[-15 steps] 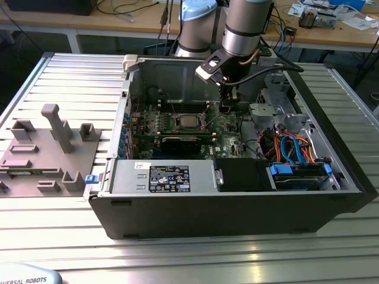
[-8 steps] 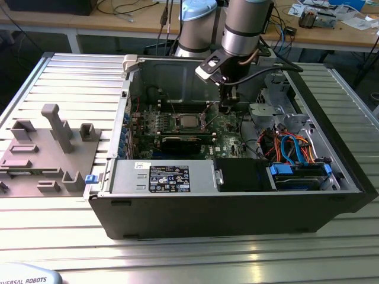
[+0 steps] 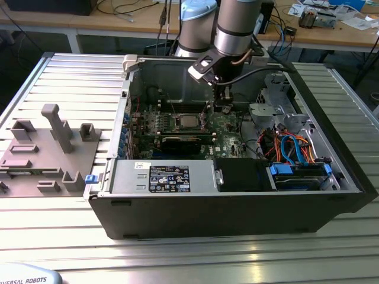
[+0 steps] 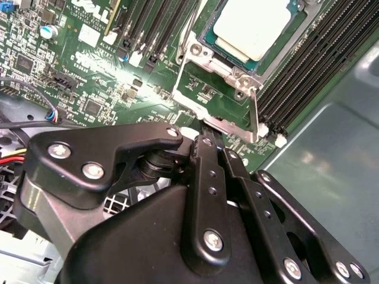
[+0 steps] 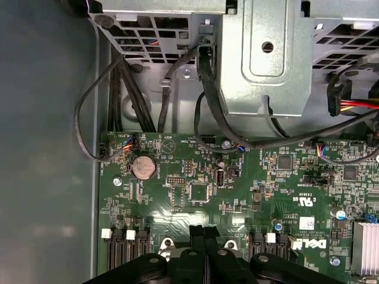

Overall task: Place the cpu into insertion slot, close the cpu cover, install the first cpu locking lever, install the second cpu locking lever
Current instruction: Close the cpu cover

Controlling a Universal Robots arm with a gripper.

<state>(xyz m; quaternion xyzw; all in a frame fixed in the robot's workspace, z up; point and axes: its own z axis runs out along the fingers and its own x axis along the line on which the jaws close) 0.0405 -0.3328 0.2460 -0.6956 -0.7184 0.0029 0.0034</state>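
Second wrist view cuts off part of the cpu [image 4: 253, 26].

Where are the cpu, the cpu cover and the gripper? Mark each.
cpu [image 4: 251, 26]: second wrist view, metal top face.
cpu cover [image 4: 200, 54]: second wrist view, frame corner.
gripper [image 5: 204, 232]: first wrist view, between fingertips.

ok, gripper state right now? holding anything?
Gripper: closed, nothing visibly held. The cpu is not in the gripper.
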